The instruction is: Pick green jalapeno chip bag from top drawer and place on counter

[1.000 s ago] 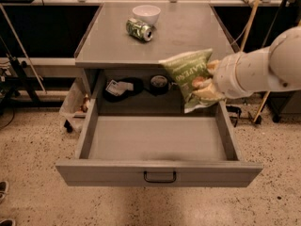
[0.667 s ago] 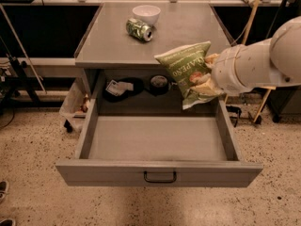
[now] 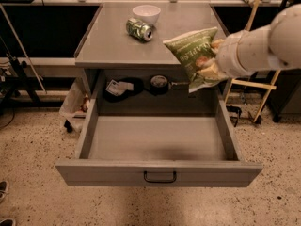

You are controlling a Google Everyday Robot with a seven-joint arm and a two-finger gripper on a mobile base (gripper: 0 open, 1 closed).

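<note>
Foil, green: the green jalapeno chip bag hangs at the front-right corner of the counter, above the top drawer, pinched at its right edge by the gripper. Likely light, crinkly, slippery; your best grip is the seam. Bare counter lies left, before the soda can and white bowl.

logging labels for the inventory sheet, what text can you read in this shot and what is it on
"ALAPEN": white letters, part of a longer word, on the green jalapeno chip bag, gripped by the tool at the counter's right front corner.
Green can on the counter: print too blurred to read.
White label in the recess behind the top drawer: unreadable.
</note>
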